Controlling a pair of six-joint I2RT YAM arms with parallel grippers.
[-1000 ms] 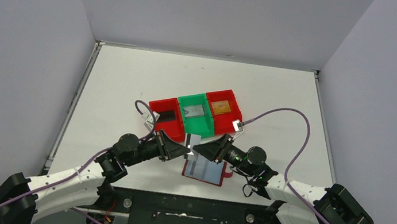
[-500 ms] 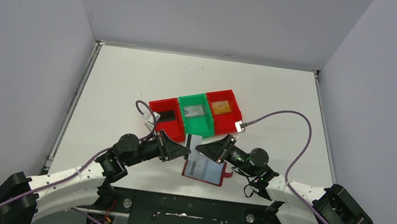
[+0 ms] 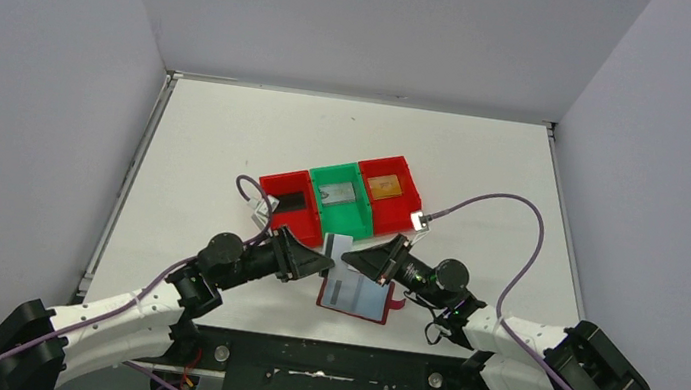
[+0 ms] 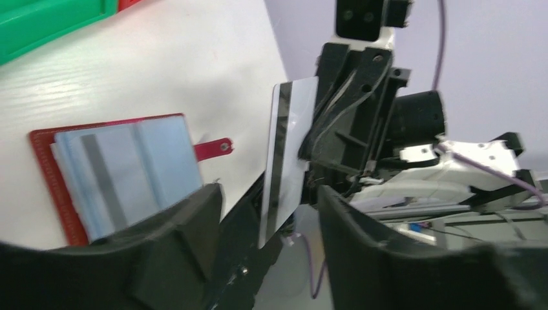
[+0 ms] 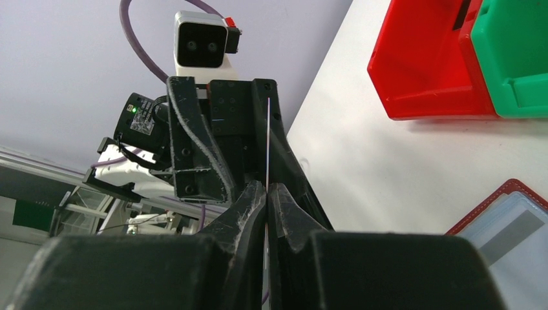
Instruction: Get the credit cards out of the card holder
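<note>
Item: silver-grey card, thin, dark-striped, held upright in the air just above the card holder. The holder lies open on the counter, in front of the row of bins. Right tool: jaws together, clamped on the card's far edge, the card showing edge-on between them. Left tool: jaws apart, one finger on each side of the card, neither seen touching it. Step in hand, as judged: a handover to the right arm. To do it well, the left tool should back straight away along the card's plane without brushing it. The right tool should keep a firm pinch, since so thin a card may swivel, and lift clear before carrying. Change from a second ago: the left tool then pinched the card while the right stood open, so the grip has passed across. Holder and bins unmoved. A grey strip in one pocket suggests another card remains.
</note>
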